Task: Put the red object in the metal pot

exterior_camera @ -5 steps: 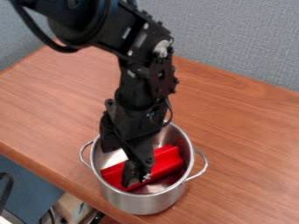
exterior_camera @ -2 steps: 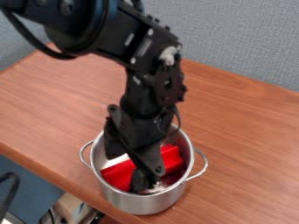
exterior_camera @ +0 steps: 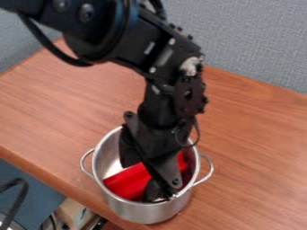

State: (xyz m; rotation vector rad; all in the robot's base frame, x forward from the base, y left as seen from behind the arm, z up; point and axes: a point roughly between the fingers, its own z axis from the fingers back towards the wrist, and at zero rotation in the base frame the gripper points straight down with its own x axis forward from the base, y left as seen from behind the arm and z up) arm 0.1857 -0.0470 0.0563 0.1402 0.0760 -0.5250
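The metal pot (exterior_camera: 96, 171) stands near the front edge of the wooden table, shiny, with small loop handles at its rim. The red object (exterior_camera: 124, 183) lies inside it, leaning across the bottom, partly hidden by the arm. My black gripper (exterior_camera: 153, 171) points down into the pot, just above and right of the red object. Its fingers stand apart and look open, with nothing clamped between them.
The brown wooden table (exterior_camera: 48, 99) stretches to the left and back, with its front edge (exterior_camera: 36, 171) close beside the pot. A blue-grey wall (exterior_camera: 264, 36) rises behind. The bulky black arm (exterior_camera: 132, 40) reaches in from the upper left.
The arm and gripper have shifted to the right over the pot. The red object stays lying inside the pot, and the fingers stay spread.
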